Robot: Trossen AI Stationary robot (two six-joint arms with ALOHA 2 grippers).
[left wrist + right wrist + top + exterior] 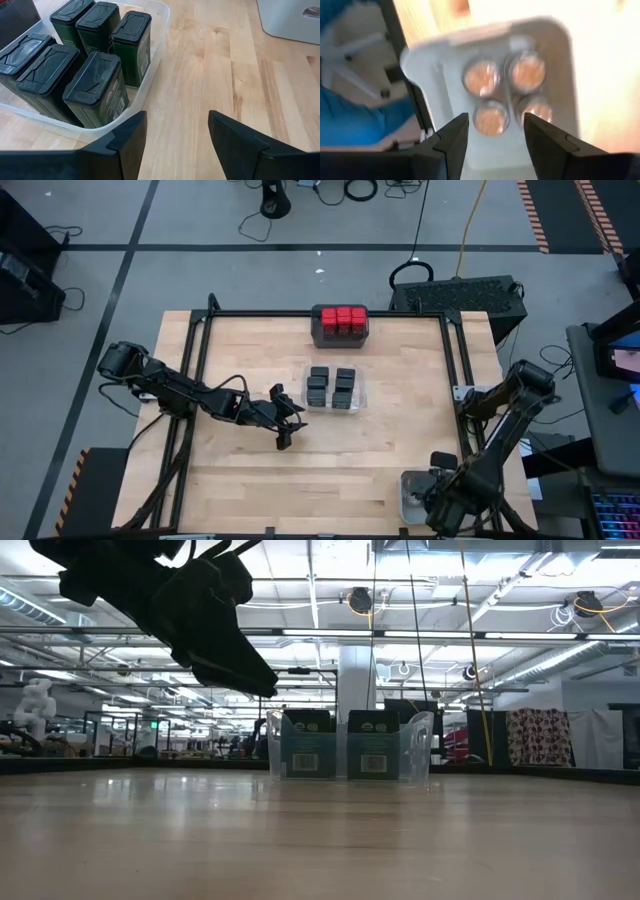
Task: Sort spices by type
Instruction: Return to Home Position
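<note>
Hovering above the pale wood table (400, 430), the left gripper (176, 114) sits at 8 o'clock of the clear tray (361, 392). Fingers wide, nothing between.

Six black tins (331, 387) stand upright in that tray, at table centre. Red tops (343, 319) are packed in the dark tray (318, 332) at the 12 o'clock edge.

Right gripper (495, 117) is at the 5 o'clock corner, over the pale tray (408, 492). Fingers wide, empty. Four jars (527, 72) are clustered in the tray below.

A black frame (260, 314) rails the table. Grey floor (250, 280) with dark tape lines (130, 250), and a yellow cord (470, 230) toward 1 o'clock.

Low view: open hall, white column (355, 685), ceiling trusses, strip lights.
</note>
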